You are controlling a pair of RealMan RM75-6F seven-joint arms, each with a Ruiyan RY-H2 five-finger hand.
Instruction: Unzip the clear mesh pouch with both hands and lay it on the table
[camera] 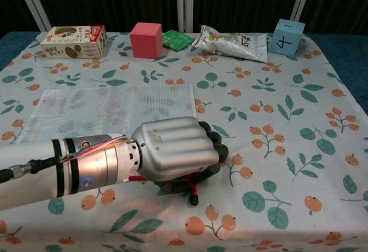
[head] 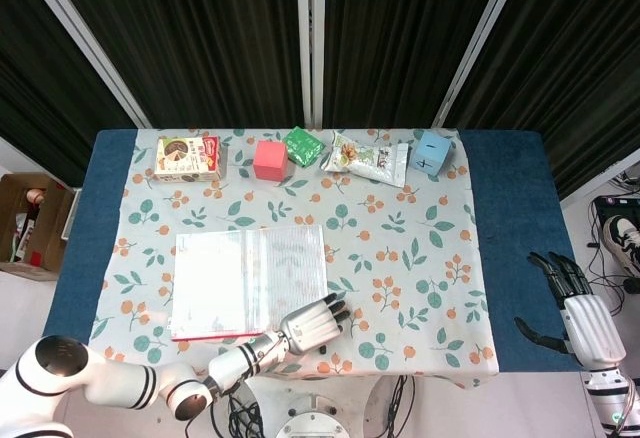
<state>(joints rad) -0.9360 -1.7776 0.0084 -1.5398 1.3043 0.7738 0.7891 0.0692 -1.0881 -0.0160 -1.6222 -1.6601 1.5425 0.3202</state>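
The left hand (camera: 175, 151) rests knuckles-up on the near right corner of the clear mesh pouch (camera: 109, 111), fingers curled around its red zipper edge (camera: 192, 187); the hand's back hides the grip itself. The pouch lies flat on the surface (camera: 276, 148), left of centre. The right hand (head: 572, 308) hangs beyond the surface's right edge, fingers spread, holding nothing.

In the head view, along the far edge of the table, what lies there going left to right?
Cookie box → pink cube → green packet → snack bag → blue cube.
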